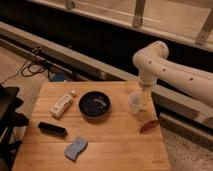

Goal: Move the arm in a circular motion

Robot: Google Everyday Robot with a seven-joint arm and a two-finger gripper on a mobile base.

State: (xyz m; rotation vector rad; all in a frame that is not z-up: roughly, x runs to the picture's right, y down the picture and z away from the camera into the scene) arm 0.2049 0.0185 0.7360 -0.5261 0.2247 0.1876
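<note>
My white arm (172,70) reaches in from the right, and its bent joint (150,57) is above the back right of the wooden table (115,145). My gripper (142,94) hangs below the wrist, over a clear plastic cup (135,104) that stands on the table. I cannot tell whether it touches the cup.
On the table are a dark bowl (94,104) in the middle, a white bottle (62,104) lying at the left, a black bar (52,129), a blue sponge (76,148) at the front, and a red packet (149,125) at the right. A black chair (9,117) stands at the left. Cables (35,65) lie behind.
</note>
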